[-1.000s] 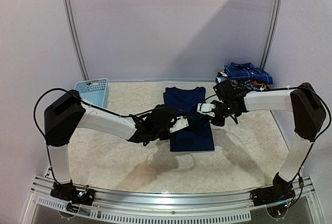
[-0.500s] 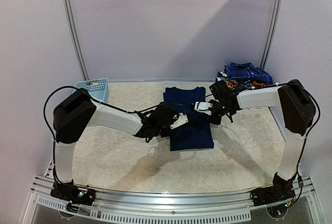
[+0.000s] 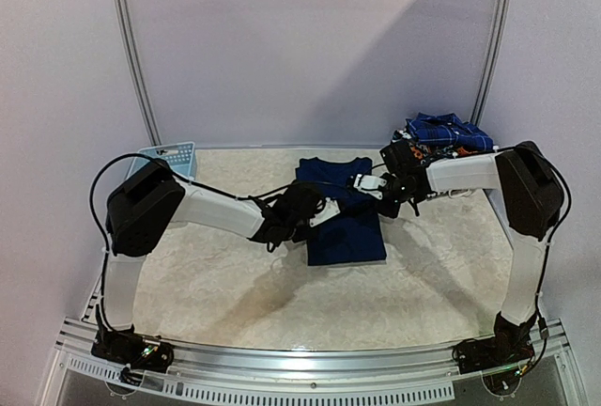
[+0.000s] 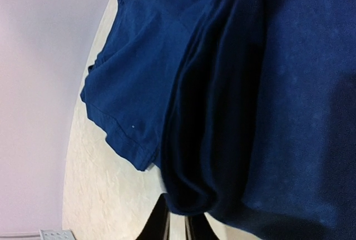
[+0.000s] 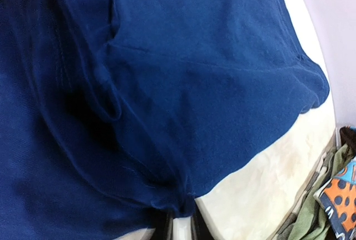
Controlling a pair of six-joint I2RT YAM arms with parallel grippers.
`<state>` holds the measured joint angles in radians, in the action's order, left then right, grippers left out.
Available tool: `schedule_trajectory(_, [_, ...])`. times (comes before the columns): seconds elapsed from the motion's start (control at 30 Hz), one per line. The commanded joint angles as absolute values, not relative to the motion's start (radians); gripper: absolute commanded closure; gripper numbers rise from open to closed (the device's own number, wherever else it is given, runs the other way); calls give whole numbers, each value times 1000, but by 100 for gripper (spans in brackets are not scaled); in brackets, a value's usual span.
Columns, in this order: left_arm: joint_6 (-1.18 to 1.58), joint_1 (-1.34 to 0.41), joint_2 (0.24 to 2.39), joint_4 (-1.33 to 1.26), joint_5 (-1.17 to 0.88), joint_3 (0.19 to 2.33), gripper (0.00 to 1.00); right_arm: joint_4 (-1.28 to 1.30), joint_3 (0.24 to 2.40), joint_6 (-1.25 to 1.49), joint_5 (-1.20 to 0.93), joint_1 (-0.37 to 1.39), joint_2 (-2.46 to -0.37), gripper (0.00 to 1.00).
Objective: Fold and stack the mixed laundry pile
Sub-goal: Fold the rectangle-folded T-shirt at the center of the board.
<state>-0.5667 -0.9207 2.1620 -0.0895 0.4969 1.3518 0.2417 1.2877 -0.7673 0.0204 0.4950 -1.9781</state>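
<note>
The navy T-shirt [image 3: 347, 237] lies near the middle of the table [image 3: 235, 274], collar toward the far wall, and from above it reads as a narrow, upright rectangle. It is a plain deep blue, and no print shows on the side facing up. The left gripper [image 4: 178, 228] sits at its left edge and the right gripper [image 5: 179, 228] at its right edge, both low over the upper half of the cloth.

From the left wrist camera, a soft rolled fold of the shirt runs down to the fingertips, with a short sleeve and its stitched hem spread on the pale table beside it. The two fingers stand very close, with only a sliver between them, and the fold ends right at their tips. Whether they pinch it or have let go cannot be told.

From the right wrist camera, the fabric gathers into tight creases that converge on the fingertips, and the jaws are slightly open and opening at that bunched edge of the navy T-shirt.

The rest of the laundry pile [image 3: 441, 148] sits in the far right corner of the table. A blue-and-black plaid shirt [image 3: 449, 131] is on top, and an orange cloth with dark dots [image 5: 340, 191] and an olive-green piece [image 5: 311, 218] show at its edge. A light-blue basket [image 3: 167, 160] stands at the far left corner
</note>
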Motion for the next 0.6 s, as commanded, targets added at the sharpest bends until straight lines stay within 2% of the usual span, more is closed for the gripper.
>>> schedule_trajectory(0.0, [-555,-904,2186,-89,550,1379,72,223,1311,-732,61,486,-2022,77])
schedule_trajectory(0.1, [-532,-907,2125,-114,598,1351,52,215,1296,-705,90,481,-2001,58])
schedule_trajectory(0.17, [-523,-912,2057,-118,625,1318,44,240,1289,-680,83,464,-1942,51])
schedule_trajectory(0.3, [-510,-944,1861,-91,625,1208,42,339,1282,-615,-26,382,-1775,42])
schedule_trajectory(0.43, [-610,-1013,1653,-96,370,1045,39,370,1154,-619,-277,348,-1532,36])
schedule_trajectory(0.57, [-705,-1065,1620,50,178,1013,41,535,1030,-828,-546,361,-1365,36])
